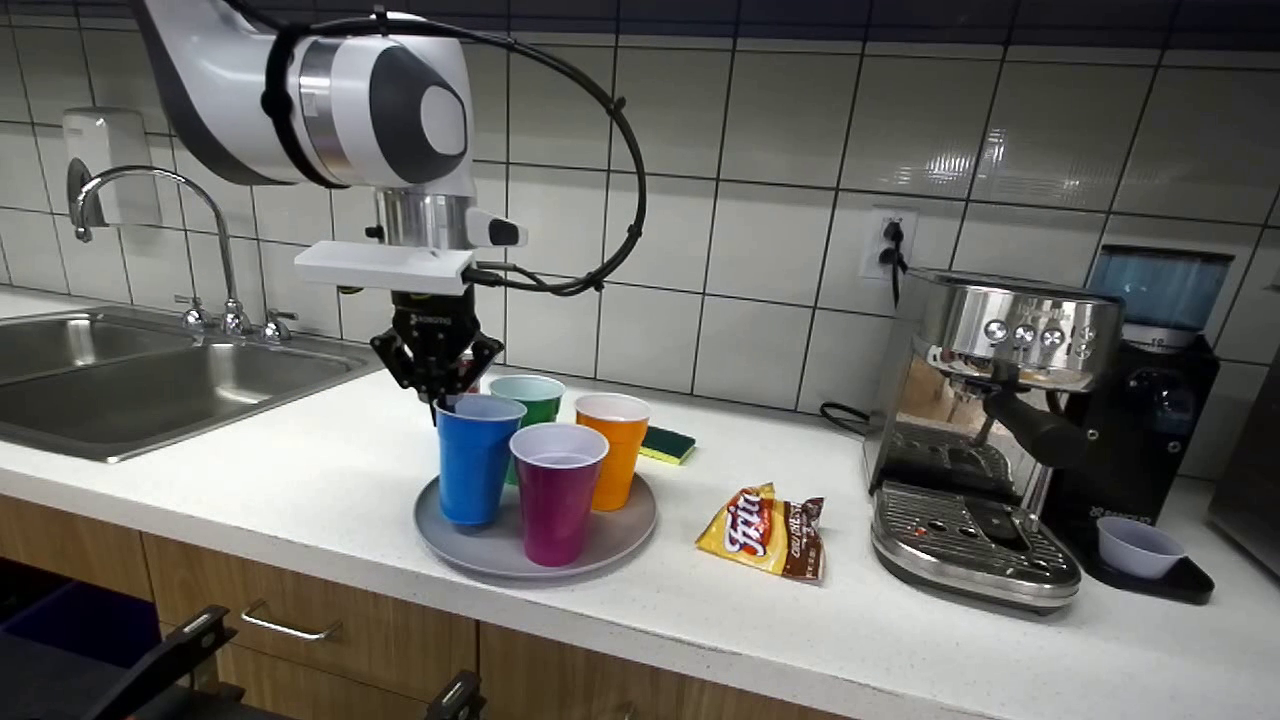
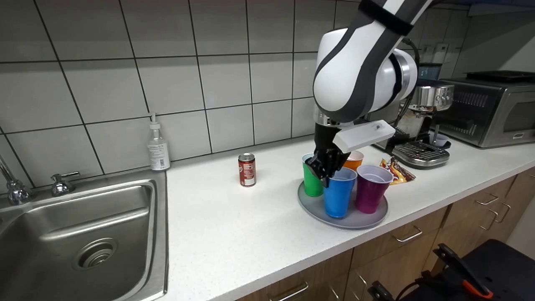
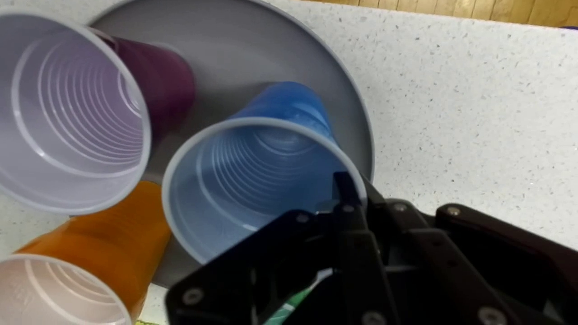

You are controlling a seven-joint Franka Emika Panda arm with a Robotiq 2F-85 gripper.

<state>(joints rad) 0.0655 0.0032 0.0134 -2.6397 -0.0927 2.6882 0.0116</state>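
Blue cup (image 1: pixel 475 460) pinched by its rim, just below the end effector (image 3: pixel 358 185)

In both exterior views the sink (image 2: pixel 159 234) lies left of the end effector, well apart from it. Nearer, in an exterior view, a red can (image 2: pixel 247 170) stands left of it on the worktop (image 2: pixel 209 234).

At the end effector itself, the blue cup looks nearly upright over a grey plate (image 1: pixel 625 530); whether the plate bears its weight I cannot tell. One finger (image 3: pixel 347 192) is inside the mouth, its partner outside, pressed in on the cup's side; a thin rim likely gives such narrow tips their simplest hold. The green cup (image 1: pixel 543 410) stands just behind, the purple cup (image 1: pixel 560 510) and orange cup (image 1: pixel 618 455) to the right, the plate presumably keeping them grouped.

Farther right come a sponge (image 1: pixel 667 445), a snack bag (image 1: pixel 765 533) and, well apart, a coffee machine (image 1: pixel 960 450).

The arm (image 1: pixel 350 110) arches in from above, wrist vertical, end effector pointing down, which seems to let one finger enter the cup clear of its neighbours.
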